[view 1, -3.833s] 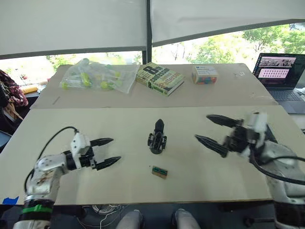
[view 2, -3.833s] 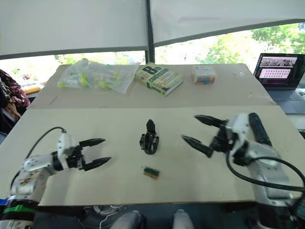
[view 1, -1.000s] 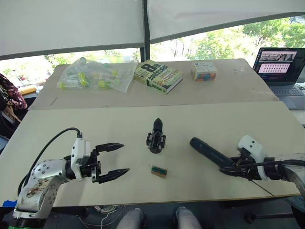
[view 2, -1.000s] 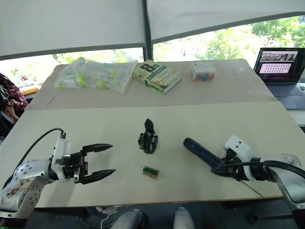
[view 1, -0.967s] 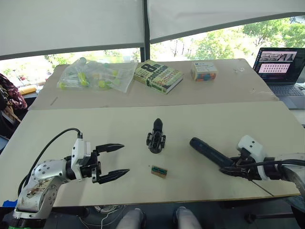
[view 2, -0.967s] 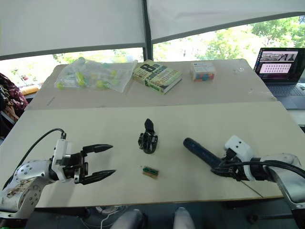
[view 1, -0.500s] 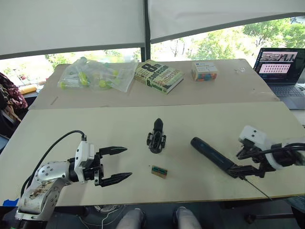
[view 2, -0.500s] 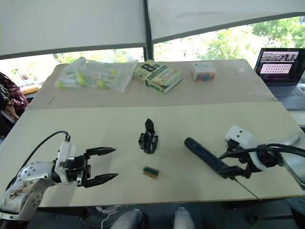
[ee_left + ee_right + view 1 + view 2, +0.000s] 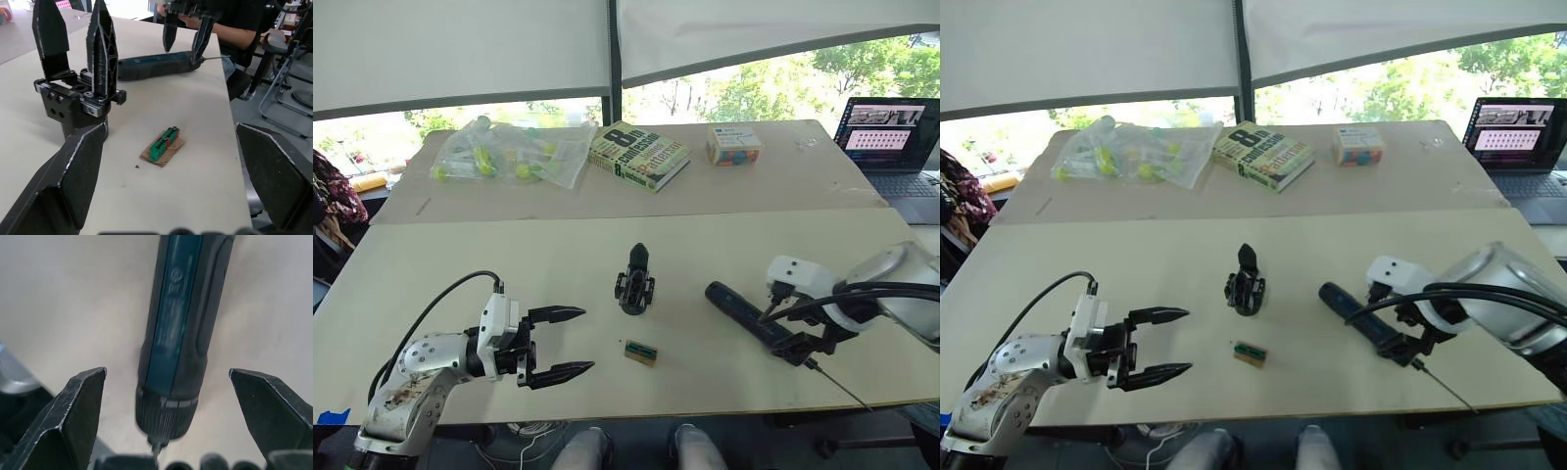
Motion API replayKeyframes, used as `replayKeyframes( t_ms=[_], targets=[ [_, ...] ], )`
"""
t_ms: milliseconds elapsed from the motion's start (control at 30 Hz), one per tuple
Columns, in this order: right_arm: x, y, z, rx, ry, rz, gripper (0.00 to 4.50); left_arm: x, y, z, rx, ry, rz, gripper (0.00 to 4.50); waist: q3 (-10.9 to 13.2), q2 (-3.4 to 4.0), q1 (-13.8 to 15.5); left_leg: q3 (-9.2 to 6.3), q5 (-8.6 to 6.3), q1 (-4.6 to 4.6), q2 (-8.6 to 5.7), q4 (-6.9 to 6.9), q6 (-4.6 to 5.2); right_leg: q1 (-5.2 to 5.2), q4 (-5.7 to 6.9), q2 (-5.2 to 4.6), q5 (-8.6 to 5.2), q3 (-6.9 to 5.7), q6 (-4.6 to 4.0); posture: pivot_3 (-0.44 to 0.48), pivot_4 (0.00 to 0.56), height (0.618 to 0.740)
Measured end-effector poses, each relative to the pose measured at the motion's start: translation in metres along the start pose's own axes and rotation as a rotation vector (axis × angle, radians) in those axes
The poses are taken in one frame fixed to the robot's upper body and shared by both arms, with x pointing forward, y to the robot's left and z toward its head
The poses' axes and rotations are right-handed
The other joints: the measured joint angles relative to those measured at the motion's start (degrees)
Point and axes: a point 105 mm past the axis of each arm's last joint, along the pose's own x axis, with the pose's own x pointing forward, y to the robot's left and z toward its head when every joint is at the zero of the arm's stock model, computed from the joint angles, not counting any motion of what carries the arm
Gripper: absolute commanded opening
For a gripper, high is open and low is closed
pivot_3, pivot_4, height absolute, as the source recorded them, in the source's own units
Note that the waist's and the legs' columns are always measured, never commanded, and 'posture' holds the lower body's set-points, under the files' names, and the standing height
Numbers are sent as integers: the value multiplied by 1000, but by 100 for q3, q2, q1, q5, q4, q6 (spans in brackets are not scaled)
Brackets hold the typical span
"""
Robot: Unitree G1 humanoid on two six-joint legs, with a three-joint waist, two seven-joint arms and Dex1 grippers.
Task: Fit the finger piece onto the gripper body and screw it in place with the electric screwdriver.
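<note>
The wide pale wooden counter [image 9: 460, 255] carries everything. The long black-and-teal electric screwdriver [image 9: 749, 313] lies flat at the right, its thin metal bit pointing to the near edge. The right pincer [image 9: 166, 431] hangs over its bit end, fingers apart on both sides, not clamped. The left pincer [image 9: 570, 343] is raised at near left, also apart and empty. The small black gripper body [image 9: 635, 282] stands upright in the centre. A small green-and-brown block [image 9: 640, 352] lies just near of it.
</note>
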Motion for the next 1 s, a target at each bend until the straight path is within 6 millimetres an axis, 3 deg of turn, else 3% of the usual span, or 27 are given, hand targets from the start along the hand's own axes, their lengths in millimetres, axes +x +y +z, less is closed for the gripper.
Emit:
replayKeyframes(
  t_ms=[300,600,700,867,1000],
  targets=[
    [16,2,-15,-40,88,6,4472,1,-3,-2,-11,1,6,4500,0,0,14,0,0,0,-5,0,0,0,1,-2,0,-1,0,0,150,740],
    [18,-1,-21,-26,110,14,4472,0,-4,-4,-19,4,21,4500,0,0,-6,0,0,2,-5,0,0,1,2,0,0,-1,0,0,150,740],
    [19,-1,-23,-26,117,6,3681,0,-3,-4,-19,4,26,4500,-2,-4,3,0,0,5,-5,1,0,5,2,0,0,-1,0,0,150,740],
    [20,-3,-22,-25,112,-10,1964,-1,-4,-5,-23,6,28,4500,-4,-7,1,0,0,5,-4,1,0,5,2,1,0,-1,0,0,150,740],
    [20,-4,-22,-13,98,-11,1924,-1,-4,-5,-20,6,25,4500,-6,-11,4,0,0,7,-4,1,0,7,2,1,0,-1,0,0,150,740]
  ],
)
